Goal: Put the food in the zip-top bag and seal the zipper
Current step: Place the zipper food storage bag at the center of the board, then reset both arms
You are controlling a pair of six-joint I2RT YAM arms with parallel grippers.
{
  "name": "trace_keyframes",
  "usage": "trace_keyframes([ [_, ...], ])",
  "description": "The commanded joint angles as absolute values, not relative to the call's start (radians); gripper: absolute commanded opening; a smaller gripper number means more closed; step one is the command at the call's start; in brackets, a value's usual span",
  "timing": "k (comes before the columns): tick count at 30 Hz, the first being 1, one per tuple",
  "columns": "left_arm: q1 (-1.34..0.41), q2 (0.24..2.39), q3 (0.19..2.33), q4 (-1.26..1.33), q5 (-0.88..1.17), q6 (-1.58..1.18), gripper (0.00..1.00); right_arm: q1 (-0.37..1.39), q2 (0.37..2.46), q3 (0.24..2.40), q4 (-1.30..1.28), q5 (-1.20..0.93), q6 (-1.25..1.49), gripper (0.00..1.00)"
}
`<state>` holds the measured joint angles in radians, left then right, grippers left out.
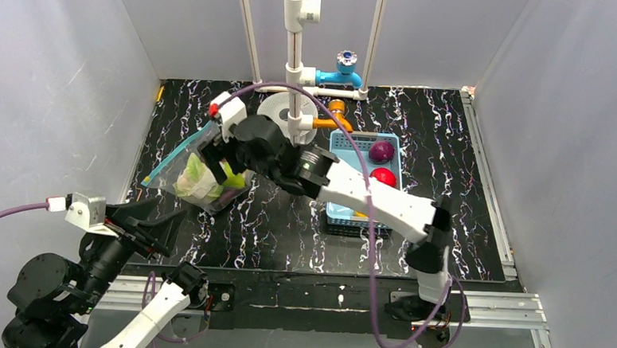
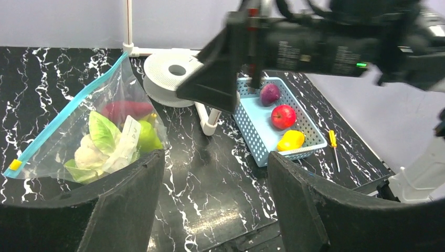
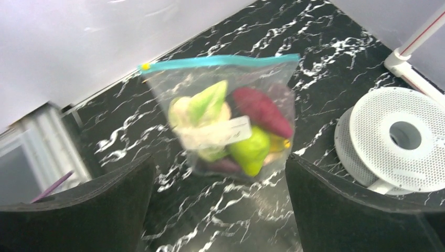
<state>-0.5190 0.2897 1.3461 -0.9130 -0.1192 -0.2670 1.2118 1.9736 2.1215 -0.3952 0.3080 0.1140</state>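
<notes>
The zip-top bag lies on the left of the black table, and my open, empty right gripper hovers well above it without touching. In the right wrist view the bag holds food: pale cabbage, a maroon sweet potato and a green pear. The blue zipper runs straight along the mouth, with a yellow slider at one end. My right gripper has nothing between its jaws. My left gripper stands open and empty near the table's front left, apart from the bag.
A light-blue basket right of the bag holds a purple onion, a red apple and a yellow piece. A small screwdriver lies beside it. A white spool and a white pipe post stand behind.
</notes>
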Motion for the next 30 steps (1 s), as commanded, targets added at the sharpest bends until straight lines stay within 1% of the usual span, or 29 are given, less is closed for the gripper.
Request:
trace_keyframes([
  [1,-0.517,0.303,1.31,-0.883,-0.12,-0.286,0.7,1.249,1.787,1.938,-0.393,0.32,0.146,0.98],
  [7,-0.517,0.315,1.267,-0.878,-0.103,-0.295,0.73,1.25,1.45,1.507,-0.294,0.336,0.206,0.98],
  [10,-0.517,0.334,1.295,-0.889,-0.149,-0.269,0.75,1.249,1.257,1.359,-0.336,0.432,0.228,0.98],
  [12,-0.517,0.35,1.318,-0.888,-0.181,-0.241,0.78,1.247,1.16,1.308,-0.416,0.531,0.243,0.98],
  [14,-0.518,0.363,1.33,-0.874,-0.2,-0.206,0.82,1.246,1.076,1.29,-0.52,0.63,0.259,0.98],
  [15,-0.517,0.368,1.334,-0.864,-0.209,-0.186,0.87,1.246,1.037,1.286,-0.573,0.673,0.267,0.98],
  [16,-0.517,0.375,1.339,-0.855,-0.221,-0.166,0.95,1.246,1.001,1.284,-0.625,0.713,0.277,0.98],
  [17,-0.517,0.383,1.347,-0.849,-0.241,-0.147,0.98,1.246,0.963,1.285,-0.68,0.75,0.291,0.98],
  [20,-0.518,0.405,1.381,-0.837,-0.309,-0.095,0.98,1.246,0.86,1.302,-0.798,0.829,0.345,0.98],
  [25,-0.517,0.431,1.437,-0.822,-0.325,-0.04,0.98,1.246,0.699,1.333,-0.92,0.931,0.409,0.98],
  [30,-0.516,0.441,1.494,-0.832,-0.349,-0.018,0.98,1.246,0.617,1.401,-0.994,1.015,0.419,0.98],
])
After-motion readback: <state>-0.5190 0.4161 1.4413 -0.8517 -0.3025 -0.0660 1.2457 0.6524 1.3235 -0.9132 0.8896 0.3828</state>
